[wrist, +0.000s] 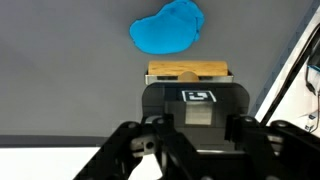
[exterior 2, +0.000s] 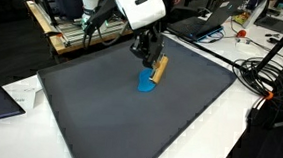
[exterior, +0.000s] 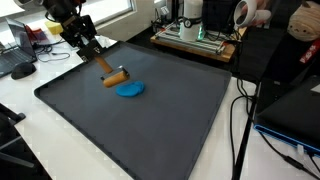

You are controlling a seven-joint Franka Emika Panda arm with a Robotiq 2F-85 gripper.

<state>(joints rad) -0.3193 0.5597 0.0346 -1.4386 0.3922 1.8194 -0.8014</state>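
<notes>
Wrist view, gripper [wrist: 190,88] pitched down, gripping wooden roller [wrist: 188,70], blue blob [wrist: 168,27] ahead

The arm [exterior 2: 139,7] is white with black joints, and its black tool [exterior 2: 147,53] bears a square black-and-white marker [wrist: 198,96].

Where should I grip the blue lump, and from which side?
Likely across its narrow lobe, from straight above: the blue lump lies low and flat on the mat, leaving no side face to pinch. The jaws are shut on the wooden roller, so free them first.
</notes>
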